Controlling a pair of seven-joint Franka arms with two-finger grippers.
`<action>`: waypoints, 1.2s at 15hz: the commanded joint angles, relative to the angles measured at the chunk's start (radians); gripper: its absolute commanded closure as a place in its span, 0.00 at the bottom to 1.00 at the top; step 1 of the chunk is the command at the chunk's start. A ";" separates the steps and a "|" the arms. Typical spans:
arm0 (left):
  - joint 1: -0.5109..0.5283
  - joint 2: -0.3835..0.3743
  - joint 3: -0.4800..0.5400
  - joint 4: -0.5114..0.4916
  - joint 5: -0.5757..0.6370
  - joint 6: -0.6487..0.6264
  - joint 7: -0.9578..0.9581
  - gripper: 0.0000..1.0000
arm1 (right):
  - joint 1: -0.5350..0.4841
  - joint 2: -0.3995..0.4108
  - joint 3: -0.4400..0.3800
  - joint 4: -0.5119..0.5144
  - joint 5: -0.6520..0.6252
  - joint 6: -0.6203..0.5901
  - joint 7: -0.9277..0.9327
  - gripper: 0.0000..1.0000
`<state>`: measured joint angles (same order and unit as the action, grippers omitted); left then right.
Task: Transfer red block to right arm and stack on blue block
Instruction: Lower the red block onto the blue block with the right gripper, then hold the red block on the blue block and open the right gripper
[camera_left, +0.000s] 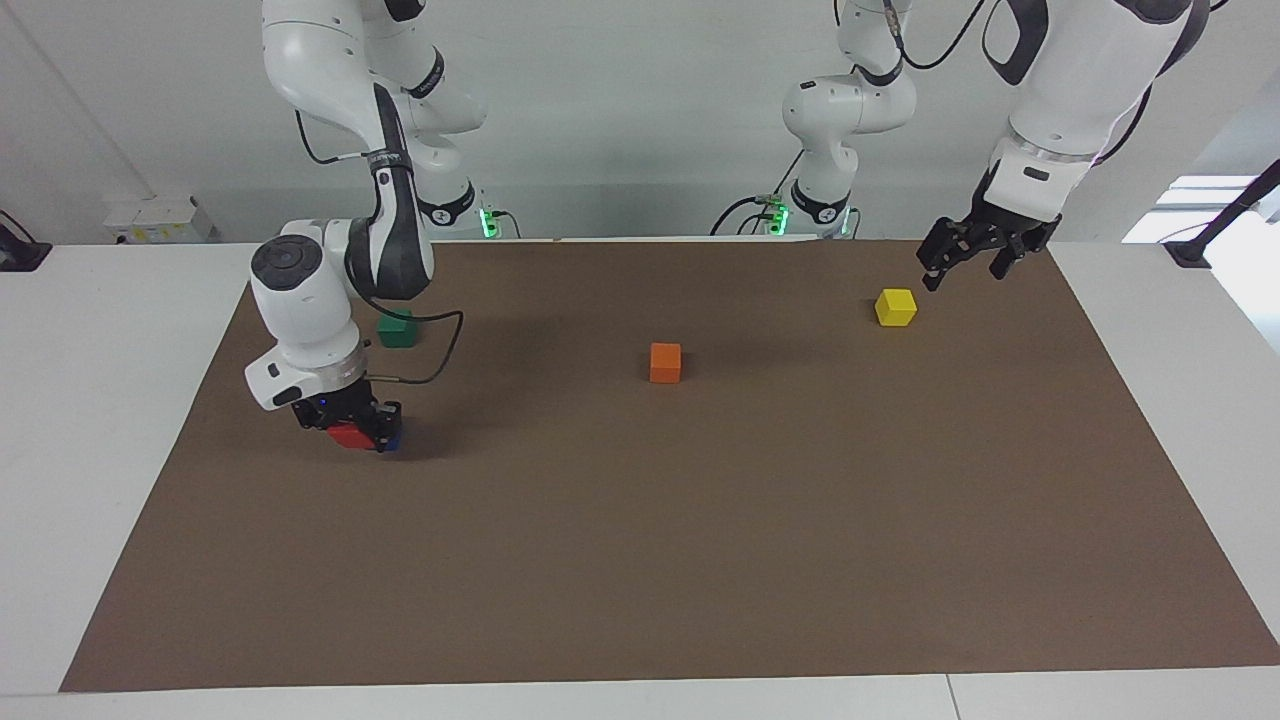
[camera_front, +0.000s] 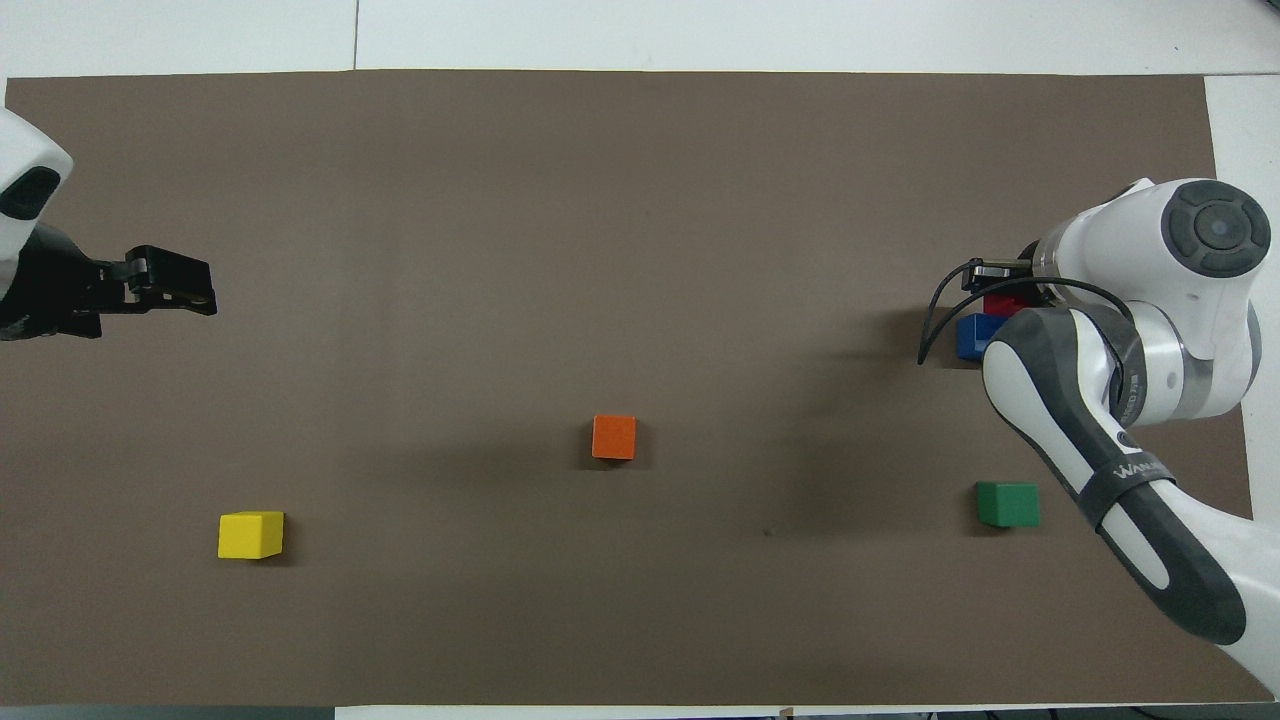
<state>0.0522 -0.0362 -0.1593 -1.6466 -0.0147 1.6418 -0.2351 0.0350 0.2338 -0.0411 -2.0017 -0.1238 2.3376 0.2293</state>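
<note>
My right gripper (camera_left: 352, 428) is shut on the red block (camera_left: 348, 436), low over the mat toward the right arm's end of the table. The blue block (camera_left: 396, 440) is partly hidden right beside the red one. I cannot tell whether the red block rests on it. In the overhead view the red block (camera_front: 1003, 304) and the blue block (camera_front: 970, 337) peek out from under the right arm's wrist. My left gripper (camera_left: 968, 262) is open and empty, raised near the yellow block (camera_left: 896, 307).
An orange block (camera_left: 665, 362) sits mid-mat. A green block (camera_left: 397, 329) lies nearer to the robots than the blue block, beside the right arm's elbow. The brown mat (camera_left: 700, 560) covers the white table.
</note>
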 joint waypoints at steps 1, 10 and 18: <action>-0.005 -0.022 0.023 -0.033 -0.027 0.038 0.008 0.00 | -0.004 -0.039 0.010 -0.048 -0.028 0.006 0.041 1.00; -0.020 -0.025 0.021 -0.033 -0.024 0.009 0.003 0.00 | -0.021 -0.060 0.010 -0.098 -0.028 0.003 0.028 1.00; 0.006 -0.025 0.021 -0.041 -0.024 0.004 0.003 0.00 | -0.030 -0.064 0.012 -0.107 -0.010 0.014 0.031 1.00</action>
<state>0.0463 -0.0368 -0.1421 -1.6601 -0.0296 1.6500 -0.2347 0.0133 0.2028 -0.0401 -2.0771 -0.1238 2.3370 0.2304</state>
